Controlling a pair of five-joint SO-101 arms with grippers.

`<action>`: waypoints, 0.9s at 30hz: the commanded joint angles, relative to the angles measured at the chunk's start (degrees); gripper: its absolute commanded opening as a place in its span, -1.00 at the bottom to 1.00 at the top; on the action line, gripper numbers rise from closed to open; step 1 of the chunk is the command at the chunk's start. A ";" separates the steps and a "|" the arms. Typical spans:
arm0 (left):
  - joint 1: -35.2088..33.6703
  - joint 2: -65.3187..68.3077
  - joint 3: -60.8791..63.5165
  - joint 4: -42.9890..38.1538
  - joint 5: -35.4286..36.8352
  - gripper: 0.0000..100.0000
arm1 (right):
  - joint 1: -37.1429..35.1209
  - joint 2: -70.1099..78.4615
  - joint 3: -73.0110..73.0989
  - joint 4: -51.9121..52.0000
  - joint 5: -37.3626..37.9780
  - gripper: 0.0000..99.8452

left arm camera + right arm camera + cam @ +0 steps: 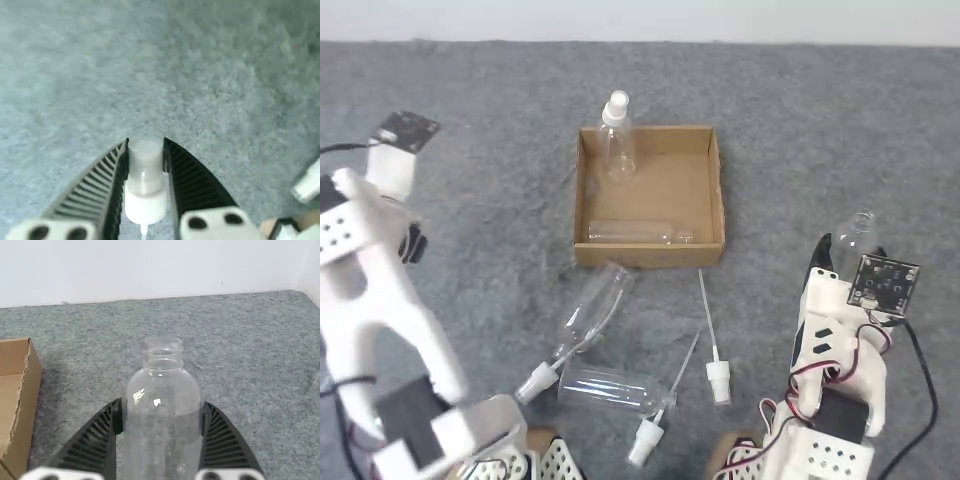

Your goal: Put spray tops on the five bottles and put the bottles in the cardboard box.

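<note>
My left gripper (145,142) is shut on a white spray top (145,170), held above the grey carpet. My right gripper (161,412) is shut on a clear open-necked bottle (161,390), upright at the right of the cardboard box (650,255); the same bottle (855,232) rises above that gripper (838,258). In the box stand a capped bottle (617,140) and a lying bottle (632,232). In front of the box lie a bottle with a white top (588,312), another bottle (610,390) beside a spray top (648,437), and a loose spray top (718,380).
Grey carpet covers the table. The left arm's white body (380,290) rises along the left side. The box corner (17,400) is well to the left of the held bottle. Another white top (307,182) lies near my left gripper. Open carpet stretches behind and right of the box.
</note>
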 commanded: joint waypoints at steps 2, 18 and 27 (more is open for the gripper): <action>1.49 -9.58 -2.95 -1.23 6.24 -0.98 | -0.40 -1.10 -1.32 -1.54 0.70 -0.88; 9.14 -24.88 -2.86 -3.96 27.96 -0.98 | -3.91 -1.10 -1.32 -1.01 1.05 -0.88; 17.49 -30.24 -2.86 -7.47 41.76 -0.98 | -3.91 -1.10 -2.29 -0.48 1.05 -0.88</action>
